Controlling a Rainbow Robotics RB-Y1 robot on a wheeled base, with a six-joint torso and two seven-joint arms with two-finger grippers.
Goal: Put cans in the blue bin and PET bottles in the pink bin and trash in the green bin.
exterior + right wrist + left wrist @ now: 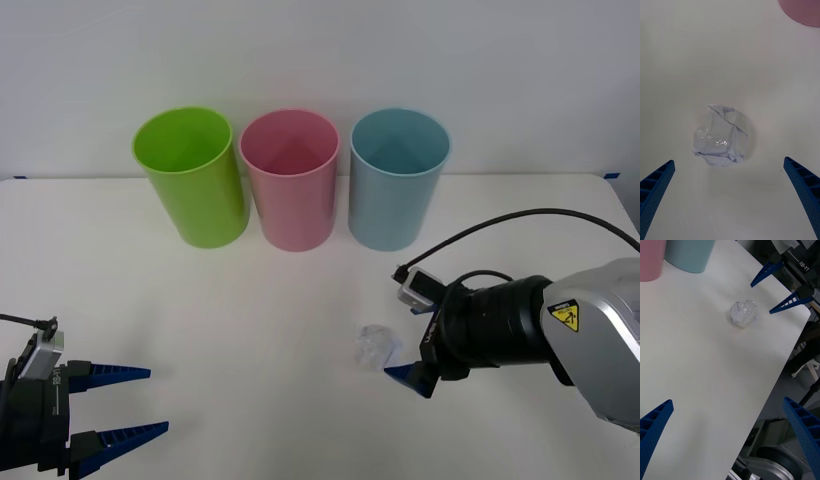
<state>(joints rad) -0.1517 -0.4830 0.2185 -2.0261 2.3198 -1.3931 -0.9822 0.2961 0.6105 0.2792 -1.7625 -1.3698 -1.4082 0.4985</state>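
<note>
The trash [375, 347] is a small crumpled ball of clear whitish film lying on the white table [240, 320], in front of the blue bin [397, 180]. My right gripper [400, 372] stands open just to the near right of it; in the right wrist view the trash [720, 137] lies slightly ahead of and between the spread fingers [655, 183], untouched. The pink bin [290, 180] stands in the middle of the row and the green bin [190, 175] on the left. My left gripper [157, 400] rests open at the near left, holding nothing.
The three bins stand in a row at the back of the table, mouths up. From the left wrist view the table edge [790, 348] runs close behind the trash [743, 313], with the right gripper [760, 299] beyond it. A white wall stands behind the bins.
</note>
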